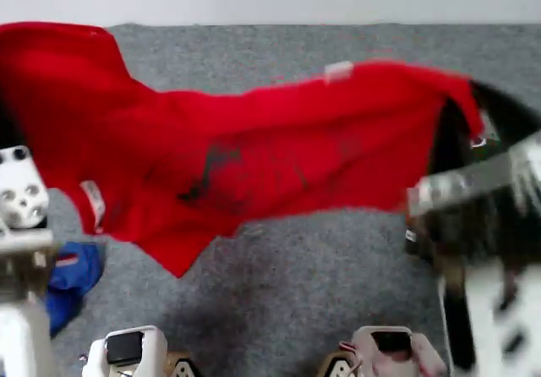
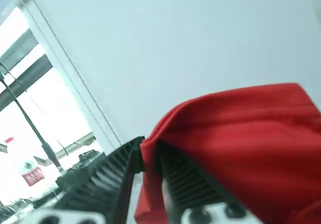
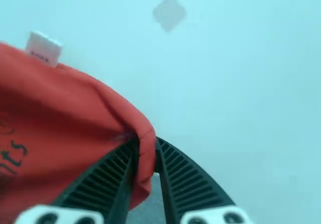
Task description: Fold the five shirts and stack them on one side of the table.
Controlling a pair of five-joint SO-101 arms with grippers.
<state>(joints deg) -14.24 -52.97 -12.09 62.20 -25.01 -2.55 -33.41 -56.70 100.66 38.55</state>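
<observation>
Hanging spread out above the counter (image 1: 321,292), the red shirt (image 1: 254,166) runs nearly the full width of the high view, held up at both ends. Its lower hem sags to a point toward the near-left. The cloth is off the grey surface along most of its length; I cannot tell whether the low point touches.

Dark print (image 1: 211,170) sits near the shirt's middle. A white tag (image 1: 338,71) stands up on the upper edge, nearer the right end. A second small label (image 1: 91,199) shows low on the left part.

Left claw (image 2: 150,143): both ribbed black fingers are pressed together on a folded edge of the red shirt (image 2: 251,143), with cloth pinched between them and bunched to one side. A white wall (image 2: 200,43) and a bright window (image 2: 30,108) lie behind.

Right claw (image 3: 145,146): it is clamped on a rolled edge of the red shirt (image 3: 60,133), fabric wrapped over one finger. The white tag (image 3: 44,48) is close to the grip.

The right arm (image 1: 482,183) rises at the right edge of the high view, at the shirt's right end.

A blue shirt (image 1: 72,280) lies crumpled on the counter at the near-left, below the red one and apart from it.
</observation>
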